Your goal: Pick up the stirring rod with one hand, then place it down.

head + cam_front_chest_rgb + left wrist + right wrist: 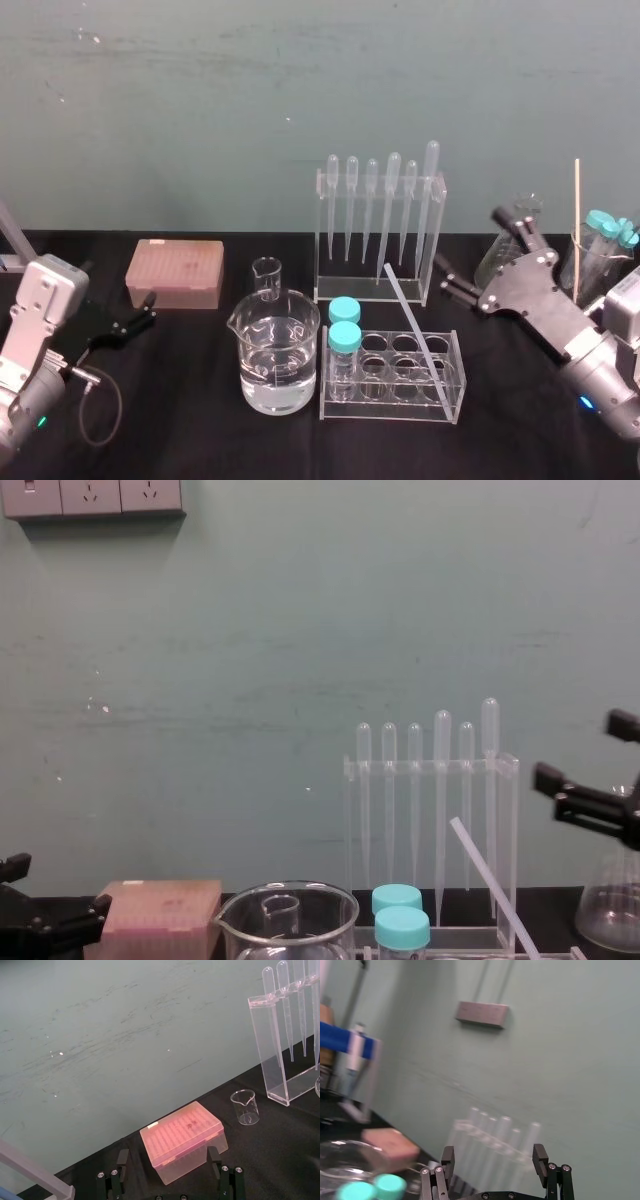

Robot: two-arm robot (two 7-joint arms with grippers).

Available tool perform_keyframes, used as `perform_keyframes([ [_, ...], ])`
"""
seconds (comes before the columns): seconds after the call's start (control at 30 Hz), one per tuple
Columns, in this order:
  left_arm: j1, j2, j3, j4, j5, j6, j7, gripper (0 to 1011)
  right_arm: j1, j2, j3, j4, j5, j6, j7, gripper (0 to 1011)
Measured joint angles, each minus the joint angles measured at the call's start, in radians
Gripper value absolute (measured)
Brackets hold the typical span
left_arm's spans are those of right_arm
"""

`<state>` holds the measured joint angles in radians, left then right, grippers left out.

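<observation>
Your rod (411,318) leans in the rack (390,405), with its top end free to grab. The right tool (470,248) hovers near it with jaws spread, likely to take it. The left tool (146,310) sits parked on the surface, jaws also spread.

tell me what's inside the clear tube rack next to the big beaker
Two teal-capped tubes stand at the tube rack's left end; the stirring rod leans in a right-hand hole. Other holes look empty. The rod's lower tip is hidden behind the acrylic.
</observation>
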<state>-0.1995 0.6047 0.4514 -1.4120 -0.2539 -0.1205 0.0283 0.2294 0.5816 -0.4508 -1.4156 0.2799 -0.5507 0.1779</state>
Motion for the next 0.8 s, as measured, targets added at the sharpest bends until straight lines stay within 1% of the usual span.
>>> perform_keyframes([
  [0.03,0.0,0.0,0.0,0.0,0.0,0.0,0.0,1000,0.011,-0.004,-0.01,0.008,0.032,-0.005,0.047,1003],
  [0.13,0.0,0.0,0.0,0.0,0.0,0.0,0.0,1000,0.027,-0.011,-0.024,0.019,0.083,0.004,0.113,1003],
  [0.17,0.0,0.0,0.0,0.0,0.0,0.0,0.0,1000,0.037,-0.015,-0.033,0.028,0.118,0.021,0.154,1003],
  [0.23,0.0,0.0,0.0,0.0,0.0,0.0,0.0,1000,0.048,-0.021,-0.039,0.039,0.158,0.049,0.195,1003],
  [0.27,0.0,0.0,0.0,0.0,0.0,0.0,0.0,1000,0.056,-0.028,-0.043,0.049,0.195,0.077,0.23,1003],
  [0.3,0.0,0.0,0.0,0.0,0.0,0.0,0.0,1000,0.06,-0.031,-0.044,0.053,0.208,0.088,0.242,1003],
  [0.33,0.0,0.0,0.0,0.0,0.0,0.0,0.0,1000,0.068,-0.038,-0.045,0.064,0.242,0.12,0.269,1003],
  [0.43,0.0,0.0,0.0,0.0,0.0,0.0,0.0,1000,0.078,-0.049,-0.045,0.081,0.283,0.16,0.303,1003],
  [0.47,0.0,0.0,0.0,0.0,0.0,0.0,0.0,1000,0.085,-0.055,-0.044,0.093,0.307,0.189,0.323,1003],
  [0.53,0.0,0.0,0.0,0.0,0.0,0.0,0.0,1000,0.091,-0.061,-0.043,0.103,0.328,0.218,0.342,1003],
  [0.57,0.0,0.0,0.0,0.0,0.0,0.0,0.0,1000,0.097,-0.065,-0.043,0.113,0.347,0.248,0.359,1003],
  [0.6,0.0,0.0,0.0,0.0,0.0,0.0,0.0,1000,0.101,-0.068,-0.042,0.119,0.356,0.262,0.368,1003],
  [0.63,0.0,0.0,0.0,0.0,0.0,0.0,0.0,1000,0.108,-0.073,-0.042,0.13,0.376,0.292,0.388,1003],
  [0.77,0.0,0.0,0.0,0.0,0.0,0.0,0.0,1000,0.123,-0.083,-0.042,0.153,0.413,0.358,0.426,1003],
  [0.8,0.0,0.0,0.0,0.0,0.0,0.0,0.0,1000,0.129,-0.088,-0.042,0.163,0.424,0.383,0.438,1003],
])
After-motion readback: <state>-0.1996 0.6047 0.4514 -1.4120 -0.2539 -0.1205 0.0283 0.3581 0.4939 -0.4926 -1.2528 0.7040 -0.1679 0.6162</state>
